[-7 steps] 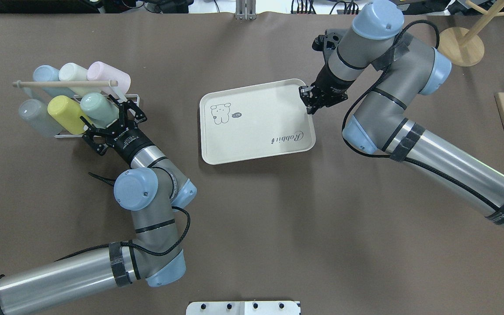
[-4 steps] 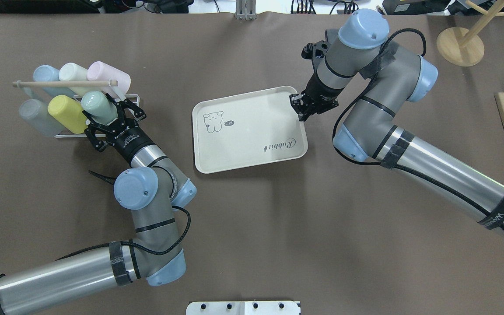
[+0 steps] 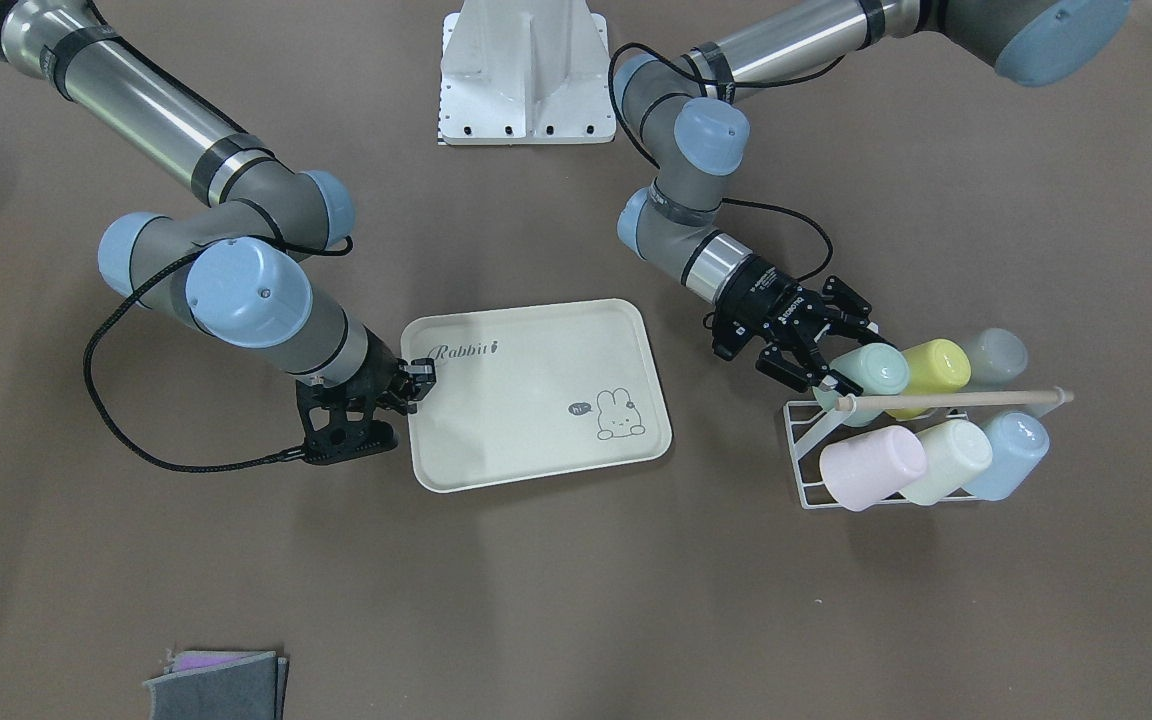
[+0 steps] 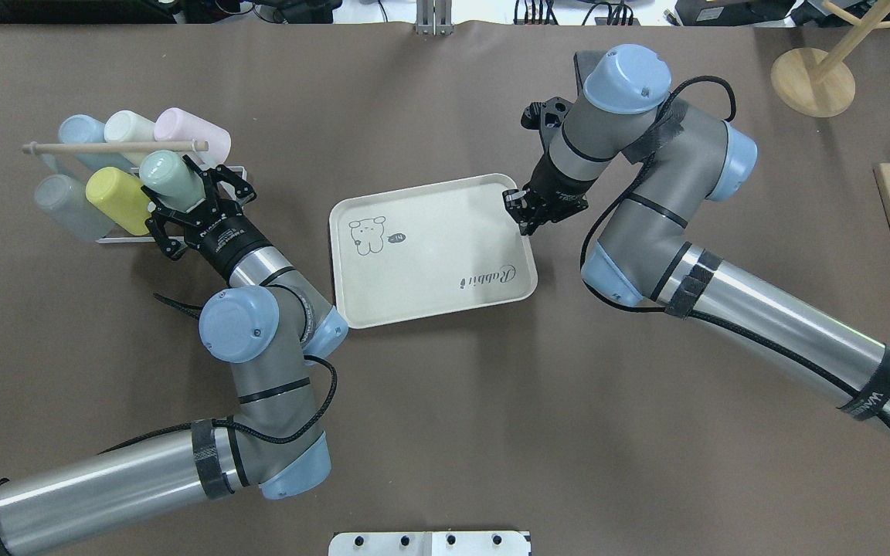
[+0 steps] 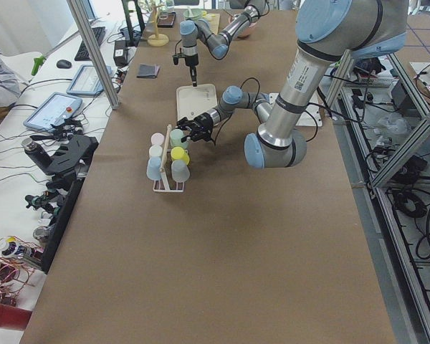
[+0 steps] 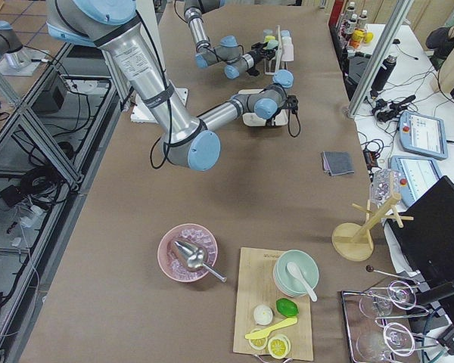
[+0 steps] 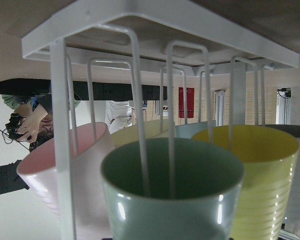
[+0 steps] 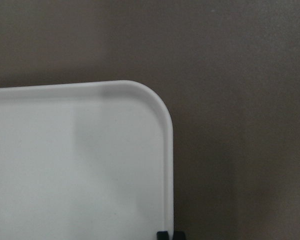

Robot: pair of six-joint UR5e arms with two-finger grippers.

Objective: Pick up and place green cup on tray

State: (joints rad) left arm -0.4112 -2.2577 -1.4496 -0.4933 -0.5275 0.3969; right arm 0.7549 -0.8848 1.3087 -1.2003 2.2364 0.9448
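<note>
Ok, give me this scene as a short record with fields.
green cup: on the white wire rack, tilted, a peg inside it
left gripper: shut on the green cup
tray: on the table, no cup on it
right gripper: shut on the tray's corner rim
other cups on rack: yellow cup, pink cup, cream cup, blue cup, grey cup

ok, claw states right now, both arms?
Left claw: closed on the green cup.
Right claw: closed on the rim of the tray, near its corner.
</note>
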